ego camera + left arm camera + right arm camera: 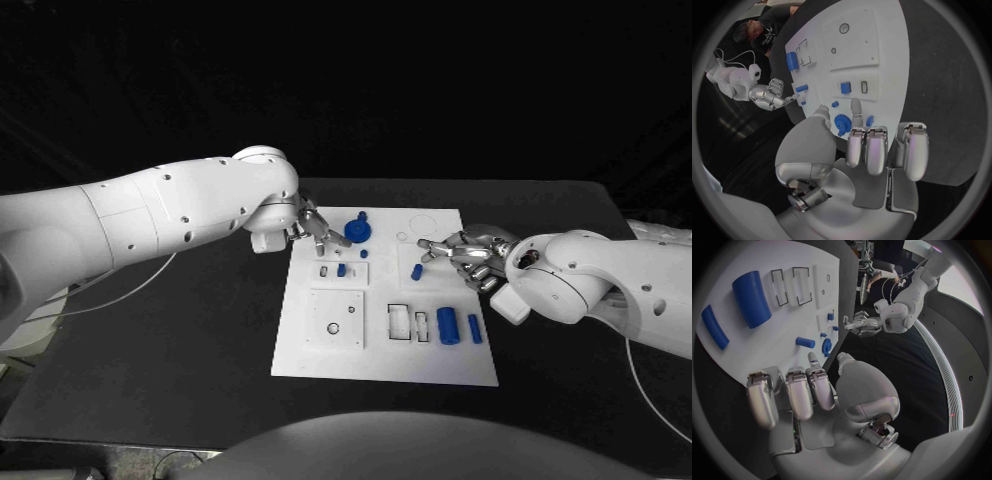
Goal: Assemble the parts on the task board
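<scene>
Hovering over the far part of the task board (387,350), the left robot hand (310,232) has its fingers apart and holds nothing, its fingertips (856,106) just beside the round blue part (356,233). The right robot hand (469,255) sits at the board's right side, closed and empty as far as the head view shows, near a small blue peg (417,271). Two blue cylinders (449,326) lie near the board's right edge, next to the rectangular slots (400,320).

Risk, as I judge it: a fingertip could nudge the round part sideways before it closes on it, and the peg could roll off onto the black surface (173,340) if brushed. Both hands working the same far end could also collide.
</scene>
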`<action>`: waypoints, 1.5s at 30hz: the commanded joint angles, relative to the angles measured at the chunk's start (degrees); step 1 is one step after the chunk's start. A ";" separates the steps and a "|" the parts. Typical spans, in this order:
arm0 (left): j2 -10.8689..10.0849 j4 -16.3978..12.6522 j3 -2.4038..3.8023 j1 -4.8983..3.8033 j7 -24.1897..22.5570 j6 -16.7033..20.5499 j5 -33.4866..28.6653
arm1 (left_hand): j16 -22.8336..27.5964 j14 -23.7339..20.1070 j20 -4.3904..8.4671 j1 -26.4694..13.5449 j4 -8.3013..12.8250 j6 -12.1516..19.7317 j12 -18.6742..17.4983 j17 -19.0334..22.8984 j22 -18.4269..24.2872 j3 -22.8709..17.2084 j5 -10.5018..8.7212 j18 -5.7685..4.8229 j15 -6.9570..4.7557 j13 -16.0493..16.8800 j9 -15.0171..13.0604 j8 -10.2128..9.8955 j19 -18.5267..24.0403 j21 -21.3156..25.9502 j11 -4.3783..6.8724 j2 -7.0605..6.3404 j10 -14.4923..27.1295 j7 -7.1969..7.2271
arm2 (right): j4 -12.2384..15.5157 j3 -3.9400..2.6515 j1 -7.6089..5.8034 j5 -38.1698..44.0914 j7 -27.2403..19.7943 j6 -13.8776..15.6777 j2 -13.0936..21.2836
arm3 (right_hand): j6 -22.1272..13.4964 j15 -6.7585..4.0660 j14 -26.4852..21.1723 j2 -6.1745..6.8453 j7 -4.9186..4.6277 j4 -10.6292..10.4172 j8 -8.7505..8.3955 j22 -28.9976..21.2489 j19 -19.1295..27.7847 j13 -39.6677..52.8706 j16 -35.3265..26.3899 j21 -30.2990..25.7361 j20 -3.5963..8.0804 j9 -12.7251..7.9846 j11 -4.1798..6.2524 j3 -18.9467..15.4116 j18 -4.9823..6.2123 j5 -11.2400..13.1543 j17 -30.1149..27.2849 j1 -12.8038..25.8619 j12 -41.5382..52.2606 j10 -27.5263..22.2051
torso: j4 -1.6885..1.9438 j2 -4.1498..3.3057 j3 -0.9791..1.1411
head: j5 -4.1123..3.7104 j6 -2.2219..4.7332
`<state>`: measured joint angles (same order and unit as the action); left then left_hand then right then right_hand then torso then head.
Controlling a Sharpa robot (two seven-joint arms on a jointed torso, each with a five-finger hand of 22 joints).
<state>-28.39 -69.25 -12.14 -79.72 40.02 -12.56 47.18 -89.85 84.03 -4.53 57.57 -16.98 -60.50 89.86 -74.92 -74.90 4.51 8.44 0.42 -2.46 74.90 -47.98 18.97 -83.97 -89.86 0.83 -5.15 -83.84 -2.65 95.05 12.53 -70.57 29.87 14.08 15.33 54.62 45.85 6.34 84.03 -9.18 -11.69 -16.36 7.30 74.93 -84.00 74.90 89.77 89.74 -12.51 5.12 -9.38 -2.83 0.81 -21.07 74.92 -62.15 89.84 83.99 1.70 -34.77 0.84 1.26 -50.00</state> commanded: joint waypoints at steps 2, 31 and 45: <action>-0.76 0.66 0.20 -0.99 -3.04 2.29 0.81 | -0.15 5.97 -0.29 0.84 0.06 0.25 0.14 -15.08 -15.10 0.00 0.97 -0.42 0.11 15.10 -0.31 0.37 -6.03 -0.14 -0.34 0.30 -6.16 0.00 | -0.03 0.00 0.05 0.18 -0.11 -0.93 -0.12 | -0.46 0.27 5.97 0.12 -1.87 -0.03 0.20 15.07 -6.00 15.10 0.23 0.26 -0.28 0.05 -0.31 -0.29 -0.81 -0.32 15.08 -0.66 0.16 6.01 | -0.05 0.00 0.00 | 0.39 0.00; 6.06 16.24 -0.81 1.55 -10.42 -5.34 7.32 | -0.15 5.97 -0.40 6.35 0.14 2.86 0.14 -15.08 -15.10 -0.63 5.77 -0.42 0.32 15.10 -2.57 1.59 -6.03 -0.14 -0.41 1.41 -6.16 -0.08 | 0.33 -0.01 0.04 0.18 0.06 -1.24 -0.39 | -0.49 0.26 5.97 0.12 -1.87 -0.03 0.20 15.07 -6.00 15.10 0.23 0.26 -0.28 0.05 -0.31 -0.31 -0.81 -0.33 15.08 -0.70 0.16 6.01 | -0.11 -0.08 -0.04 | 1.05 0.00; 7.23 18.26 -0.83 2.24 -10.05 -5.59 8.43 | -0.15 5.97 -0.44 9.04 0.20 2.97 0.14 -15.08 -15.10 -1.26 7.90 -0.42 0.36 15.10 -2.57 1.65 -6.03 -0.14 -0.28 2.51 -6.16 0.10 | 0.42 -0.01 0.04 0.18 0.15 -1.25 -0.50 | -0.51 0.26 5.97 0.11 -1.87 -0.03 0.20 15.07 -6.00 15.10 0.23 0.26 -0.28 0.05 -0.31 -0.32 -0.81 -0.35 15.08 -0.75 0.16 6.01 | -0.06 -0.04 0.00 | 1.04 0.00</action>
<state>-21.42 -51.12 -12.98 -77.53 30.77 -17.19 54.80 -89.85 84.03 -4.53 66.12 -16.81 -57.92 89.86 -74.90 -74.90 3.68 16.13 0.43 -2.46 74.94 -50.50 20.40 -83.97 -89.86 0.62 -2.49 -84.05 -2.74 95.38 12.52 -70.57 29.87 14.15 15.01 54.18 45.85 6.35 84.03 -8.95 -11.69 -16.36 7.29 74.91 -84.00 74.90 89.77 89.74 -12.51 5.09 -9.38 -2.83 0.81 -21.07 74.90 -62.39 89.84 83.99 1.60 -34.80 0.84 2.37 -50.00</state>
